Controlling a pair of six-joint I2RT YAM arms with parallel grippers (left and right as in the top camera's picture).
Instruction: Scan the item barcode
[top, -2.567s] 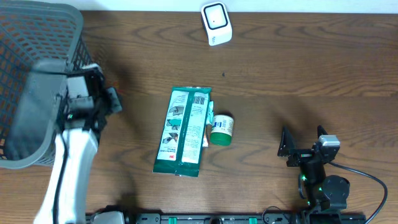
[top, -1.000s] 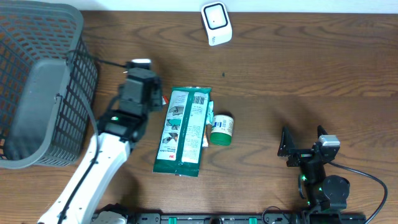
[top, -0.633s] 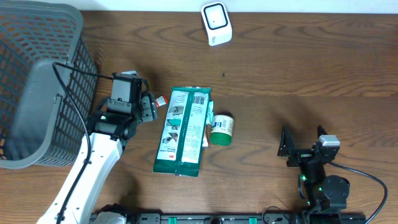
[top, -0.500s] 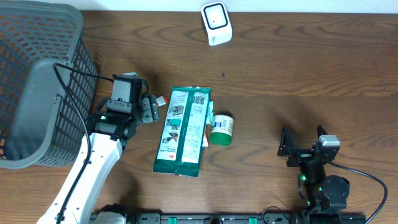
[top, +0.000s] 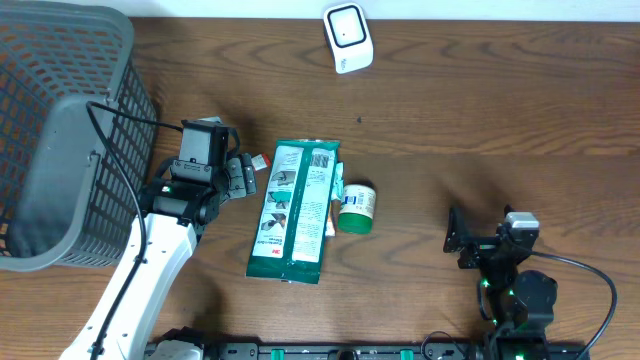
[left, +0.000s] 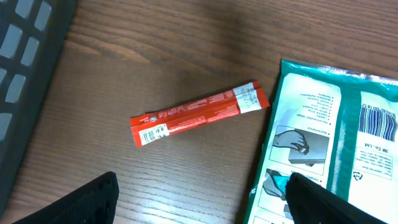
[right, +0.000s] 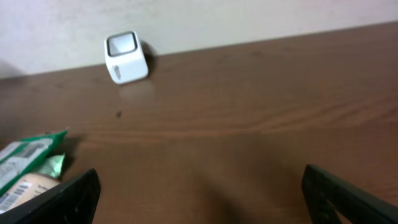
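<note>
The left jaws stand wide apart, empty, a red sachet (left: 199, 114) just ahead. The right jaws gape too, white scanner (right: 127, 56) far ahead.

I am looking down on a dark wood table (top: 480, 110), its grain showing under a low satin sheen. The red sachet (left: 199, 113) is gleaming like thin glossy film, as is the green pack (top: 295, 210) at its three o'clock. At the table's nine o'clock the basket (top: 60, 60) is showing matt grey plastic lattice. At twelve o'clock the scanner (top: 347, 37) is looking like smooth white plastic.
</note>
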